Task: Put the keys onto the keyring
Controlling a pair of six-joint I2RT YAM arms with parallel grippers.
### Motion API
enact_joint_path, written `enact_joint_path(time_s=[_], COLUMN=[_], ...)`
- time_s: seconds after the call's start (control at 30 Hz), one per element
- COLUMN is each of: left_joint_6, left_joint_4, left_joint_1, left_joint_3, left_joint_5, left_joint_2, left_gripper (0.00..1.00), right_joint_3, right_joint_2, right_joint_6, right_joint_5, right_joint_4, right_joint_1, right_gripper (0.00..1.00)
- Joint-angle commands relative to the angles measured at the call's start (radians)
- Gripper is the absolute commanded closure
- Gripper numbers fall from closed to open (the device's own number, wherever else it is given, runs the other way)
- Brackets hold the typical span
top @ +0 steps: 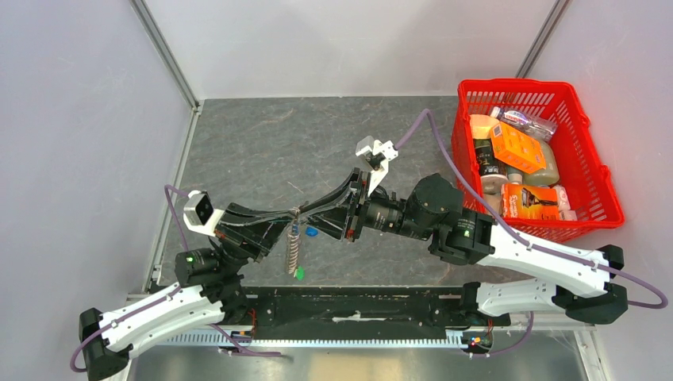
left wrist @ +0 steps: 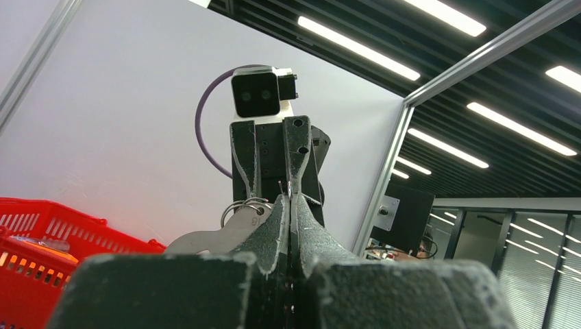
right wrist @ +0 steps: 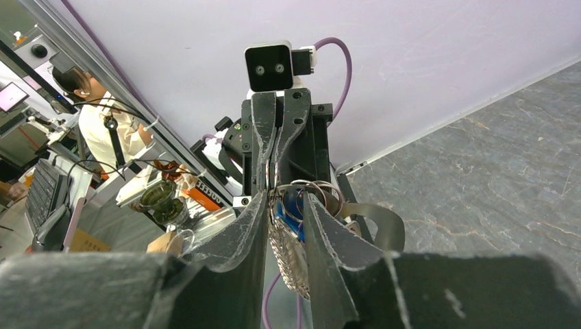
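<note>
Left end effector (left wrist: 290, 203) — clamped, gripping keyring (top: 294, 246)

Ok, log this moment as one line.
left gripper: shut on keyring | right gripper: jaws apart around blue-capped key, grip unclear | chain: trails to green tag
</note>
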Motion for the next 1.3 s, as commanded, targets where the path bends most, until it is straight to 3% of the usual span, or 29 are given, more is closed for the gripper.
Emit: enact_joint_path(time_s=[0.0,0.73,0.77,0.87,1.1,1.27], left_joint_6=[-0.026,-0.020,-0.020,-0.025,-0.040,-0.039], left_joint_4=[0.055,0.057,0.059,0.066,0.036,-0.070], left_joint_1=[-0.001,0.000,-0.001,0.000,0.000,0.000], left_joint_3=[0.004,-0.006,-0.005,-0.004,-0.001,0.013], left_joint_5=[-0.001,-0.017,-0.017,-0.014,-0.004,0.015], left_joint_2=[-0.002,0.004,0.008,0.014,0.016,-0.020], left_gripper=[0.98,0.98,0.98,0.98,0.98,0.98], right_joint_3=[-0.005,0.012,0.012,0.021,0.053,0.084], right_joint_2=[-0.007,0.015,0.014,0.015,0.024,0.012], right_joint_6=[-0.004,0.011,0.011,-0.001,-0.027,-0.059], right_joint_5=[0.017,-0.007,-0.004,-0.004,-0.018,-0.054], right_joint_4=[0.041,0.049,0.051,0.045,-0.001,-0.070], right_joint_1=[0.000,0.006,0.006,0.006,0.008,0.008], right_gripper=[0.68,0.74,0.76,1.00,1.00,1.00])
